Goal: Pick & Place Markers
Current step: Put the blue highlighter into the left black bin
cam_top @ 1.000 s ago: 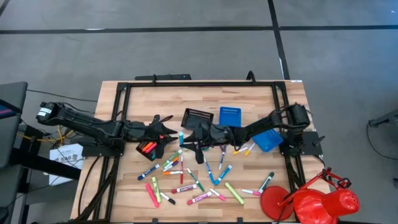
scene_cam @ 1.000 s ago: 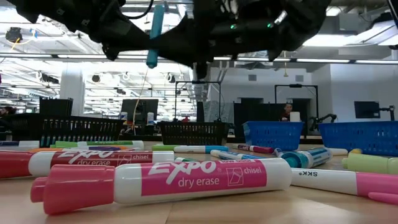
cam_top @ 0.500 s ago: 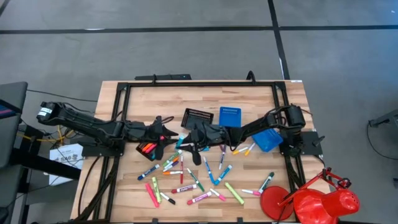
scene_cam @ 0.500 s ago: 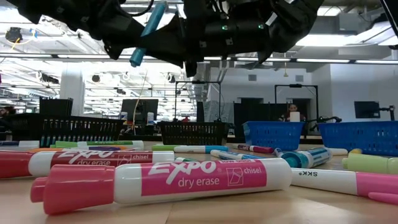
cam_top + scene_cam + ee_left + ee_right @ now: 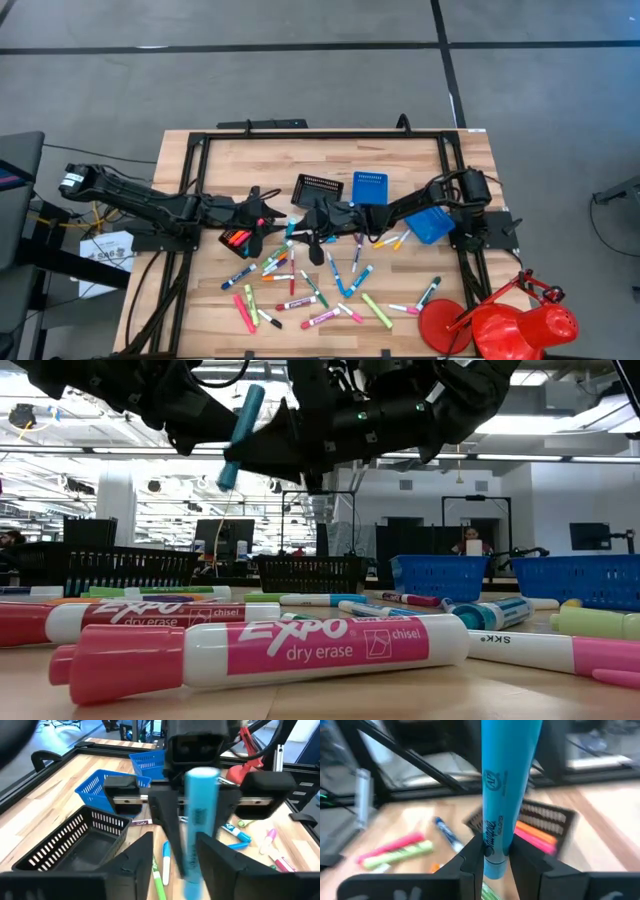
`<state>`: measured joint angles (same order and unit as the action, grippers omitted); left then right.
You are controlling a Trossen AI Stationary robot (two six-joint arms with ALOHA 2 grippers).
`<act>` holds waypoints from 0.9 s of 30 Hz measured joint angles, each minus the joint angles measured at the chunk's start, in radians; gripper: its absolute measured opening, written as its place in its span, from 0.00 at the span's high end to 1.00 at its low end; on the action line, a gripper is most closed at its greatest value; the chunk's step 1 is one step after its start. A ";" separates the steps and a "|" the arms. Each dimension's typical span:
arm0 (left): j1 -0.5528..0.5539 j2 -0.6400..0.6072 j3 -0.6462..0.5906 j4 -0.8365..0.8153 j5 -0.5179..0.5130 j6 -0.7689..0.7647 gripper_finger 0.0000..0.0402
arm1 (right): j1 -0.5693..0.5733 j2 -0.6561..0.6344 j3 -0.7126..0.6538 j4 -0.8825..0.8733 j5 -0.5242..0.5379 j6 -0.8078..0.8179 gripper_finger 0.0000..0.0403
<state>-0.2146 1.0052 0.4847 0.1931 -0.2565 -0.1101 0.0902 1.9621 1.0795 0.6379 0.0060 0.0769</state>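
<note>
Two hands meet over the middle of the table (image 5: 250, 160), with one light-blue marker (image 5: 504, 795) between them, well above the wood. The right hand (image 5: 495, 856) grips the marker's barrel, fingers pressed against both sides. The left hand (image 5: 175, 851) faces it with fingers spread either side of the same marker, a gap showing on one side, so it does not appear to have a grip yet.

This looks like a handover, and the main risk is timing. If the right hand lets go before the left closes, the marker will likely drop into the loose markers (image 5: 300, 285) scattered below and roll. The low view shows the marker tilted rather than upright, so a closing left hand could catch it off-centre and twist it in the right hand's grip.

The fingers of both hands are close together, so a small misalignment could knock them into each other.

The black mesh tray (image 5: 237, 238) holding orange markers sits just beside the left hand. A drop near its wall might bounce off instead of landing inside.
</note>
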 joint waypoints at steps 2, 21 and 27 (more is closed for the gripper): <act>0.000 0.000 0.000 0.001 0.002 0.002 0.58 | -0.001 -0.018 0.001 -0.038 0.042 -0.007 0.83; 0.007 0.050 0.000 0.200 -0.001 0.055 0.49 | -0.002 -0.071 0.000 -0.046 0.098 -0.009 0.83; 0.033 0.183 0.000 0.374 -0.004 0.122 0.52 | -0.001 -0.071 0.000 -0.050 0.098 -0.009 0.83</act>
<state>-0.1818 1.1883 0.4847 0.5667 -0.2602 0.0118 0.0891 1.8912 1.0798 0.5882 0.1036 0.0677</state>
